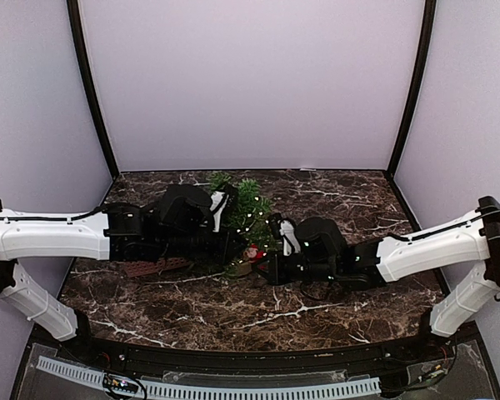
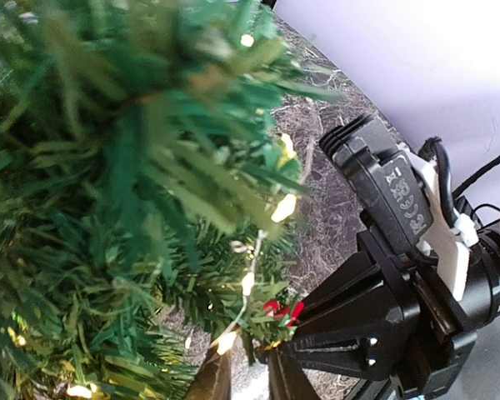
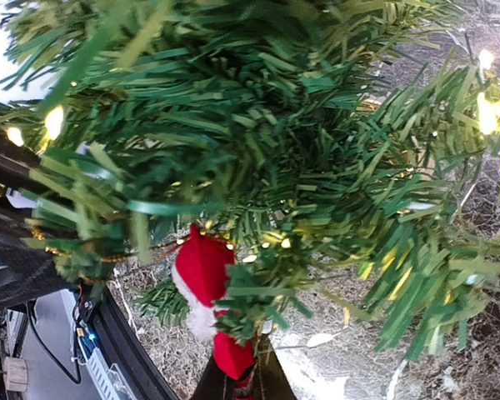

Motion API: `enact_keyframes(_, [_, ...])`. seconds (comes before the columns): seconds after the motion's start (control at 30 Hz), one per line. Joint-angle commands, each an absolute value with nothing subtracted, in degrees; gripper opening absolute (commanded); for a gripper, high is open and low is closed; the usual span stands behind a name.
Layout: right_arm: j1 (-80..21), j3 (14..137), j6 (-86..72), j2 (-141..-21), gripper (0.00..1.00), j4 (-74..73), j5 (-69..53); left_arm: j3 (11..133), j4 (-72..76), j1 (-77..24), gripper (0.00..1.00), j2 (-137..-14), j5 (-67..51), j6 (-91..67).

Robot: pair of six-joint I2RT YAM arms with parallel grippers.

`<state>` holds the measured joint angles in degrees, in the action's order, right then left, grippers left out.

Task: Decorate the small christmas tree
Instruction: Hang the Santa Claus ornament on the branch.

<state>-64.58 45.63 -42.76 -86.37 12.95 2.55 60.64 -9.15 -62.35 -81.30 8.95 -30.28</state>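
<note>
- The small christmas tree [image 1: 248,212] stands on the desk [image 1: 333,292] between the two end effectors, close to both. I judge its trunk roughly upright.
- Left end effector [image 2: 248,379]: fingertips slightly apart with nothing between them. Foliage lies ahead and to its left.
- Right end effector [image 3: 237,379]: clamped on the red Santa ornament [image 3: 202,271], with branches directly ahead and above.
- Judgement: the right arm is nearer for hanging the ornament, and a short push forward should do it.

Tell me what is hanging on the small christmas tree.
On the small christmas tree: lit string lights and, among the lower branches, a red and white ornament pinched by the right gripper. Anything deeper in or on the far side is hidden by needles.
</note>
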Motion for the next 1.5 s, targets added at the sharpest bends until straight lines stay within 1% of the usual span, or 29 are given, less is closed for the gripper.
enact_keyframes(0.0, [-63.65,46.78,-44.38,-87.16,0.05,14.61,2.58,59.58,-9.91,-62.05,0.22,-77.93,10.42,-30.81])
enact_keyframes(0.17, [-63.28,46.59,-45.09,-87.19,0.05,14.22,3.07,59.09,-9.04,-62.06,0.31,-76.63,9.61,-30.89])
enact_keyframes(0.6, [-63.00,46.14,-46.14,-88.53,0.06,14.93,2.49,56.85,-4.32,-62.05,0.42,-71.71,4.59,-30.05])
enact_keyframes(0.67, [-62.97,46.16,-46.14,-88.53,0.07,15.19,2.22,56.81,-3.64,-62.05,0.45,-70.93,3.59,-29.56])
enact_keyframes(0.77, [-63.02,45.24,-46.16,-87.57,0.10,16.86,1.41,56.67,-3.15,-62.05,0.47,-69.87,3.27,-29.09])
enact_keyframes(0.83, [-63.00,44.56,-46.10,-86.84,0.14,17.75,1.01,56.36,-3.15,-61.97,0.48,-69.02,3.29,-29.08])
enact_keyframes(1.07, [-63.01,41.23,-46.48,-82.48,0.39,20.36,0.22,54.95,-4.13,-61.00,0.52,-65.01,2.77,-29.46])
enact_keyframes(1.17, [-63.01,40.20,-46.79,-80.62,0.46,19.37,-0.95,54.95,-5.39,-60.64,0.53,-63.00,3.14,-29.12])
enact_keyframes(1.3, [-63.02,38.50,-46.85,-76.90,0.59,17.04,-0.29,54.78,-7.62,-59.57,0.56,-60.31,3.70,-29.68])
enact_keyframes(1.37, [-63.02,37.84,-46.63,-74.29,0.63,14.41,2.38,54.51,-9.95,-58.69,0.56,-58.91,4.41,-30.70])
enact_keyframes(1.47, [-61.80,36.49,-46.73,-69.95,0.67,11.47,4.90,53.09,-14.10,-56.19,0.56,-56.65,5.81,-33.41])
